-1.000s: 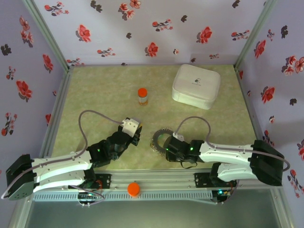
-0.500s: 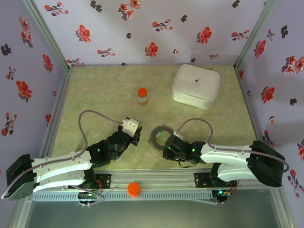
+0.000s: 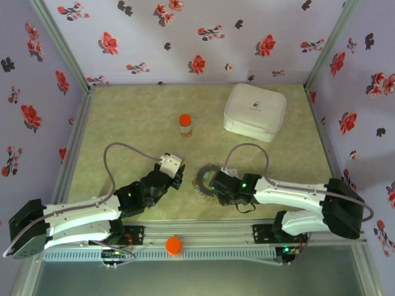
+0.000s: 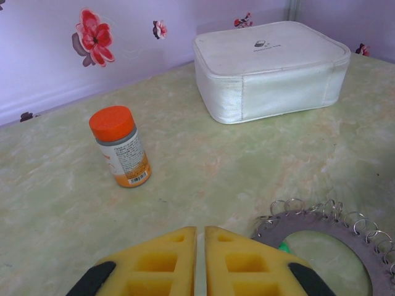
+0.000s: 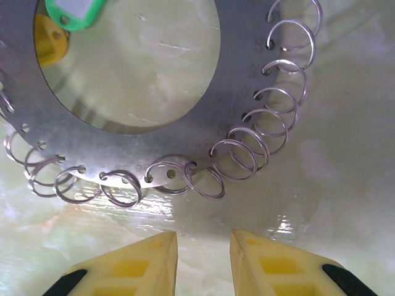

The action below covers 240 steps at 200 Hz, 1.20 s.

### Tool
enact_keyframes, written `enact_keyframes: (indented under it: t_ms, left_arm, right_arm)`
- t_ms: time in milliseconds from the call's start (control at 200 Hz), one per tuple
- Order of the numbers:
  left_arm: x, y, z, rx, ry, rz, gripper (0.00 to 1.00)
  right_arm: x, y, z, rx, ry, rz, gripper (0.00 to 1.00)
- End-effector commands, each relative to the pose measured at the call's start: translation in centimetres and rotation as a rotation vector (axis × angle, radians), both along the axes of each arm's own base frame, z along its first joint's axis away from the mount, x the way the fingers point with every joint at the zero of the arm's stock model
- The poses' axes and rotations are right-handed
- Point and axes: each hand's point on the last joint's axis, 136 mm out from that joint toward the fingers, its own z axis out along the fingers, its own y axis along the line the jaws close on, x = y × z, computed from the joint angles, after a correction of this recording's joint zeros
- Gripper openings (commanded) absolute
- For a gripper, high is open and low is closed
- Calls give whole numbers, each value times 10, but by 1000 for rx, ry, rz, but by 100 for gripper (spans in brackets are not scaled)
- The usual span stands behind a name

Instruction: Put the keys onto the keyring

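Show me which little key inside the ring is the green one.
The green key, at the right wrist view's top edge; the yellow key lies lower left, by the keyring's inner rim.

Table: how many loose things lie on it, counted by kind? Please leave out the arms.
Bottle: 1
White case: 1
Ring: 1
Keys in sight: 2, a green key and a yellow key
Total: 5

Grey keyring (image 5: 242, 80), green and yellow keys (image 5: 73, 13), orange-capped bottle (image 4: 120, 148).
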Motion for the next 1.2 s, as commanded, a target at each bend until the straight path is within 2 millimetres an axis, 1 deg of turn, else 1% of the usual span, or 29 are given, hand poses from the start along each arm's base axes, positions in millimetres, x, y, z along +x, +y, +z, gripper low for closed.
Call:
enact_keyframes:
  t_ms: [0,100,240,325,400,500,640,730,965,1110,1195]
  left_arm:
    - [3,2,12,-24,-17,21,13]
    - [4,3,13,-19,-22,19,13]
    - [3,4,15,-25,-23,19,13]
    - [2,5,14,-27,-19,18,13]
    - [1,6,14,-29,-16,19,13]
    - [1,7,13,-31,-13,21,13]
    - [1,7,13,-31,-13,22,13]
    - [1,7,13,-32,-13,20,13]
    - [1,7,13,-27,-8,21,13]
    - [1,8,11,-23,-6,21,13]
    - [1,7,12,-23,-5,20,13]
  right_arm:
    - [4,-3,9,-112,-37,119,30]
    - [7,8,12,-103,-24,192,28]
    - [5,27,8,-8,55,244,27]
    - [4,33,4,16,80,249,27]
    - [6,30,-2,-3,88,240,28]
    - [9,19,-9,-52,86,220,28]
    - [15,11,-14,-108,68,218,30]
    - [18,9,-16,-124,63,223,30]
    - [24,15,-21,-120,59,235,30]
    - [27,10,-21,-155,48,237,31]
    - [29,7,-18,-173,37,233,34]
